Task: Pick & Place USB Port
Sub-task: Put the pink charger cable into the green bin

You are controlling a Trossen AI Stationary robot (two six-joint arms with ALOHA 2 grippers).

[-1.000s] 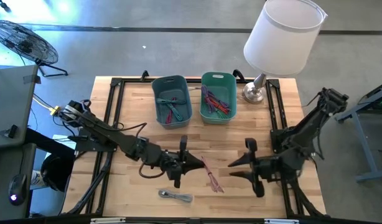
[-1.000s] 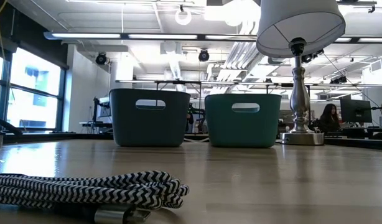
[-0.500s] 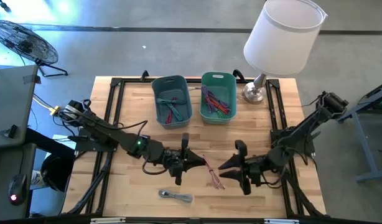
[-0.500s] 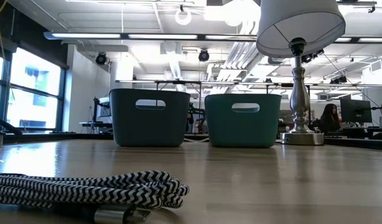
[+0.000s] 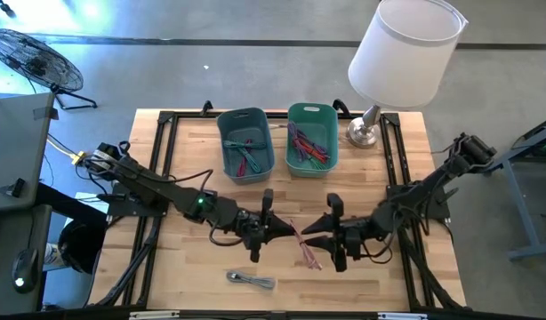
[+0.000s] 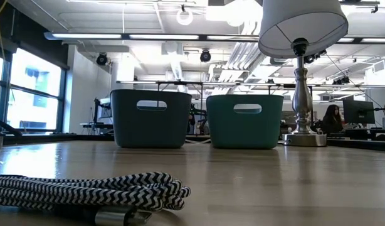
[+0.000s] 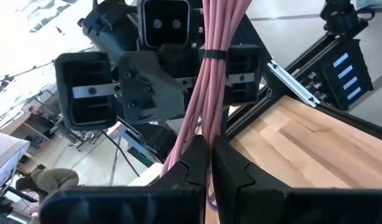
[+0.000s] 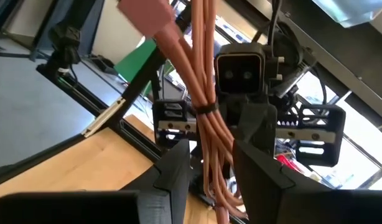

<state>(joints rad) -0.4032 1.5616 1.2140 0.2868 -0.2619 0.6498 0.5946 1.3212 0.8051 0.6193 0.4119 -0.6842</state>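
Note:
A bundle of pink cable (image 5: 301, 246), bound by a black tie (image 7: 214, 54), lies between my two grippers at the table's middle front. My left gripper (image 5: 275, 228) is shut on the bundle's left end. My right gripper (image 5: 316, 236) is open and faces the left one. Its two fingers (image 8: 173, 167) stand on either side of the bundle (image 8: 204, 106). A black-and-white braided cable (image 5: 252, 281) lies coiled on the table near the front edge and fills the low view's foreground (image 6: 86, 191). My left gripper pinches the pink bundle near its left end (image 7: 203, 134) between its two fingers. The fingers come level from the table's left and lie across the bundle, which sticks out past them toward the right gripper. My right gripper: I cannot tell whether its fingers touch the bundle.
A blue-grey bin (image 5: 246, 142) and a teal bin (image 5: 311, 138), both holding cables, stand at the table's far middle. A lamp with a white shade (image 5: 402, 53) stands at the far right. A black frame rail (image 5: 166, 160) borders the table.
My right gripper has gone toward the table's left, up to the pink bundle, and its open fingers now stand around the bundle. My left gripper has stayed almost in place with the bundle's end.

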